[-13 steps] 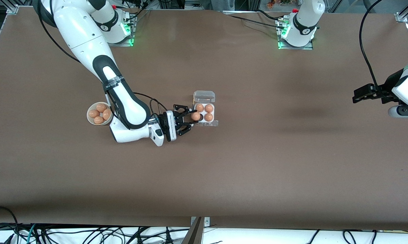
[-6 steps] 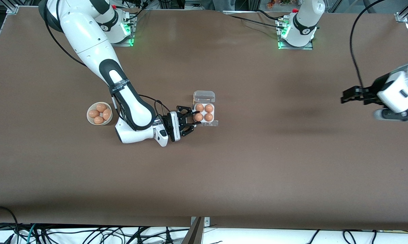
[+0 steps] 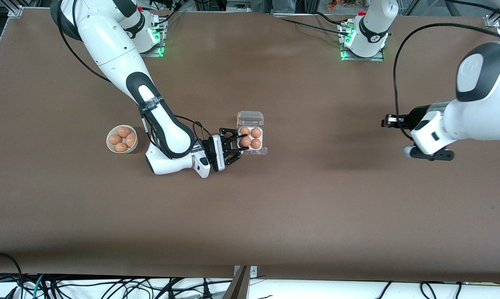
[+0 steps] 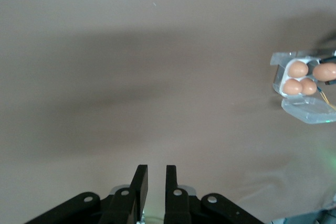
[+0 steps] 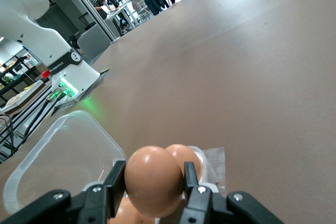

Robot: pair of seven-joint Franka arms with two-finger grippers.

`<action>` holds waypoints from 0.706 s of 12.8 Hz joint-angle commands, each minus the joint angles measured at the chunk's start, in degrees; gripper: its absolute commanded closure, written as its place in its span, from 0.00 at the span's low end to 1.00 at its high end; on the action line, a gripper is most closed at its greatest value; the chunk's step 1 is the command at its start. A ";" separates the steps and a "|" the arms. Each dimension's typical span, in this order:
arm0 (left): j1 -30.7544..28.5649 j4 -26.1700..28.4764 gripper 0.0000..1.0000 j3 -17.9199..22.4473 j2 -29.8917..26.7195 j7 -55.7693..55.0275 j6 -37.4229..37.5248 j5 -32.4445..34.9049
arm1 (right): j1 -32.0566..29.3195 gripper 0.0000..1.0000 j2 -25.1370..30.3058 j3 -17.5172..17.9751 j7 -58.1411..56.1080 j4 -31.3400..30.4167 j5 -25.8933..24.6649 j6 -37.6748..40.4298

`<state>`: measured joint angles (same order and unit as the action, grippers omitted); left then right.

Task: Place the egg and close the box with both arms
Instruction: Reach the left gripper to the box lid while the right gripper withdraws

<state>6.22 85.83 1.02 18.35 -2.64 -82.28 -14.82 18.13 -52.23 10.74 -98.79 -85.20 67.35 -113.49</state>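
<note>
The egg (image 5: 154, 181) is pinched between the two fingers of the right gripper (image 3: 234, 144), held over the one unfilled cell of the box (image 3: 252, 143), the cell nearest the front camera on the right arm's side. It is not yet let go. Three other eggs (image 3: 256, 133) already sit in the remaining cells.

The box stands in the middle stretch of the table (image 3: 316, 199), somewhat toward the right arm's end and well clear of every edge. Its clear lid (image 3: 250, 118) lies open, hinged back toward the edge where the robot bases stand.

A white bowl (image 3: 122, 139) with four more eggs stands closer to the right arm's end of the table.

The left gripper (image 4: 156, 182) hangs over bare table toward the left arm's end, well apart from the box, its fingers drawn close with only a narrow gap and holding nothing.

By my reading, placing is almost finished: release is left, then the lid must be folded over by both arms.
</note>
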 commanded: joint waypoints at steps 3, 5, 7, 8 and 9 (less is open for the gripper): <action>1.60 -1.19 0.86 -4.80 3.70 -7.36 1.16 -5.55 | 0.68 0.00 -1.21 0.16 0.18 1.70 2.42 -0.67; 2.39 -1.45 0.87 -4.89 5.64 -9.13 0.99 -11.08 | 0.59 0.00 -1.12 0.16 -0.52 1.79 3.14 -0.67; 3.71 -1.45 0.87 -4.89 7.13 -9.23 0.72 -15.91 | 0.07 0.00 -0.95 0.07 -0.09 2.14 2.96 -0.59; 4.85 -1.45 0.87 -4.89 8.19 -9.57 0.72 -18.81 | -0.11 0.00 -0.95 -0.45 0.09 3.71 2.44 -0.15; 6.42 -1.45 0.88 -4.89 9.50 -11.14 0.46 -20.58 | -0.37 0.00 -0.86 -1.67 -0.17 4.68 1.22 0.11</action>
<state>10.34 85.80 -4.04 25.46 -11.34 -82.12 -32.04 18.29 -52.32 10.19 -98.79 -83.60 69.16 -114.22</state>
